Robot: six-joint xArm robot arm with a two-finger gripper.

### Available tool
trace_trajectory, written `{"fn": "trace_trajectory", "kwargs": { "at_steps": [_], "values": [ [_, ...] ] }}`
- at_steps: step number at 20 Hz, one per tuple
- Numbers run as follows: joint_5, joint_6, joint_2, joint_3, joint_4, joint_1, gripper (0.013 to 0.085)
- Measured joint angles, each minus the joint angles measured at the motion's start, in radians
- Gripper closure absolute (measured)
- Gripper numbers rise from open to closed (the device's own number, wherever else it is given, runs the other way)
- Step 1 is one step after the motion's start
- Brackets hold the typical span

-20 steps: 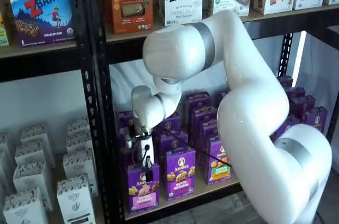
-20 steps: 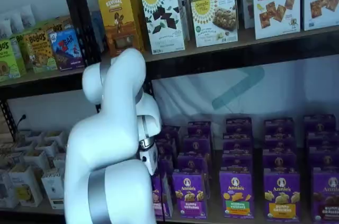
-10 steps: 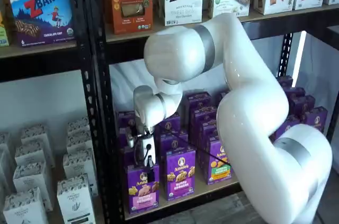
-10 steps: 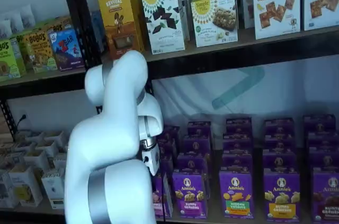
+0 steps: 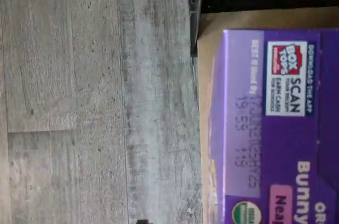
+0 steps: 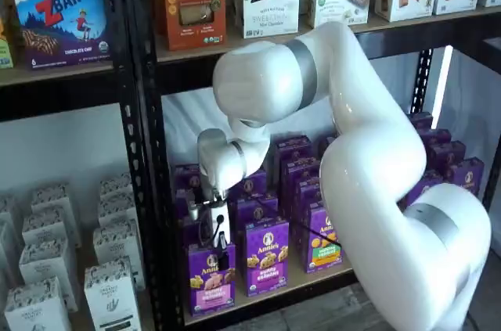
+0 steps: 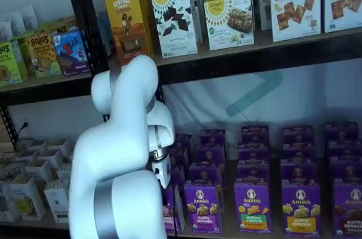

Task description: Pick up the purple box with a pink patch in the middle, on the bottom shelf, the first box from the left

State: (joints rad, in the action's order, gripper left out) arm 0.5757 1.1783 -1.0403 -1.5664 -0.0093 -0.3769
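Note:
The purple box [image 6: 210, 279] stands upright at the left end of the front row on the bottom shelf [image 6: 315, 277], its pink patch low on the front. My gripper [image 6: 216, 239] hangs straight over it, black fingers reaching its top edge, open, with no box in them. The wrist view shows the purple box [image 5: 275, 128] from close above, beside the shelf board [image 5: 238, 20]. In a shelf view my white arm covers most of the purple box [image 7: 169, 216].
More purple boxes [image 6: 266, 257] stand right beside and behind the target in tight rows. A black upright [image 6: 149, 190] rises just left of it. White cartons [image 6: 109, 292] fill the neighbouring bay. Snack boxes [image 6: 192, 2] line the shelf above. Grey plank floor [image 5: 95, 102] lies below.
The arm has shifted a little; the black fingers, which overlapped the box's upper front, still overlap it. The box has not moved.

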Motion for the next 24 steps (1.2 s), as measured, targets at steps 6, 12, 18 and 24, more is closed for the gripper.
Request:
{"fn": "trace_trajectory", "kwargs": {
  "at_steps": [6,12,18,24],
  "values": [
    [-0.014,0.003,-0.002,0.004,0.004,-0.001,0.017],
    [-0.021,-0.003,-0.006,0.003,-0.001,-0.003,0.033],
    [-0.011,-0.013,-0.013,-0.005,-0.01,-0.005,0.033],
    [-0.026,-0.012,-0.012,0.002,-0.009,-0.004,0.033]
  ]
}}
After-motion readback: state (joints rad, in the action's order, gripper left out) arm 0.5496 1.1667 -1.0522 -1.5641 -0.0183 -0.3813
